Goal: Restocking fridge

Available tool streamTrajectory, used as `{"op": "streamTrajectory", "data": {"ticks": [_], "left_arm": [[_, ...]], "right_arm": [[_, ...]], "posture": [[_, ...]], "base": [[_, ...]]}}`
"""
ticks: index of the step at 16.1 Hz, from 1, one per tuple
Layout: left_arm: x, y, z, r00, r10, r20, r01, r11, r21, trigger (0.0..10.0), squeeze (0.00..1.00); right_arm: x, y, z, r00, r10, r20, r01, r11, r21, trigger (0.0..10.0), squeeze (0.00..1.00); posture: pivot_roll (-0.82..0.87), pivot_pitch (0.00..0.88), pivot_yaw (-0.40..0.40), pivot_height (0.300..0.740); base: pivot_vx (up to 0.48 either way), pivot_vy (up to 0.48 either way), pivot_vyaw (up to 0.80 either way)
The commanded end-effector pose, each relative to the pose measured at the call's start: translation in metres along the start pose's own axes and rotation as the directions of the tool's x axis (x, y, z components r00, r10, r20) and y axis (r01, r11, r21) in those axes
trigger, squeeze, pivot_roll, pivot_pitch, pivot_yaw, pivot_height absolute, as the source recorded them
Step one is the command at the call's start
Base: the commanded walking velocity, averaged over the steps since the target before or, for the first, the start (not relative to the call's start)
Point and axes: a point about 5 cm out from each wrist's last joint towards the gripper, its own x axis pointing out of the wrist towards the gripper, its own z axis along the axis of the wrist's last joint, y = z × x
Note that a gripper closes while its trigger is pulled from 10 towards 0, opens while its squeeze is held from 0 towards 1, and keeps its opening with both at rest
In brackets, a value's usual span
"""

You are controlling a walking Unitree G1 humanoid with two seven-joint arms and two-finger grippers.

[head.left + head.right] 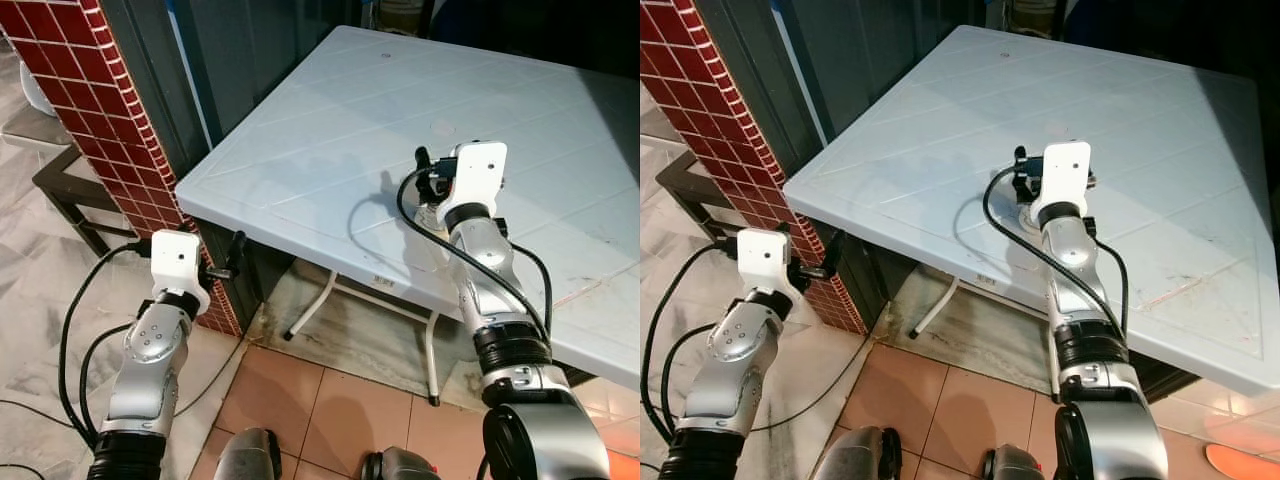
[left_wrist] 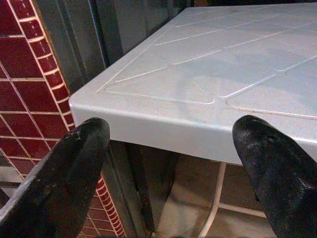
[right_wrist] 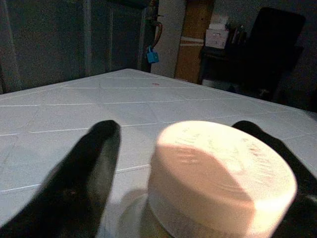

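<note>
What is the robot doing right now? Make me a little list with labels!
Place: white table beside a red tiled wall
Right gripper: over the table, fingers open around a jar with a pale lid
Left gripper: open, low by the table's corner, holding nothing
Floor: tiles under the table

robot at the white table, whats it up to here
The robot stands at the corner of a white plastic table. Its right tool is out over the tabletop, with its open fingers on either side of a jar with a pale lid that stands there. The left tool is open, low beside the table's corner, holding nothing.
</note>
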Motion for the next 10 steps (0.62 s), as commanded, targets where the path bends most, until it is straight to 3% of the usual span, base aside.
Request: {"op": "streamTrajectory", "data": {"ticks": [1,10], "left_arm": [[-0.0016,0.0024,0.0009,1.0,-0.002,-0.004,0.002,1.0,0.018,10.0,0.0],[0.001,0.0024,0.0013,1.0,0.023,-0.003,-0.023,1.0,0.018,10.0,0.0]], "right_arm": [[0.0025,0.0012,0.0022,1.0,-0.009,0.012,0.009,1.0,0.02,0.0,0.0],[0.0046,0.0,0.0016,1.0,-0.003,0.028,0.002,1.0,0.024,0.0,0.0]], "posture": [[0.06,0.046,0.064,0.74],[0.06,0.023,0.054,0.74]], "base": [[0.0,0.0,0.0],[0.0,0.0,0.0]]}}
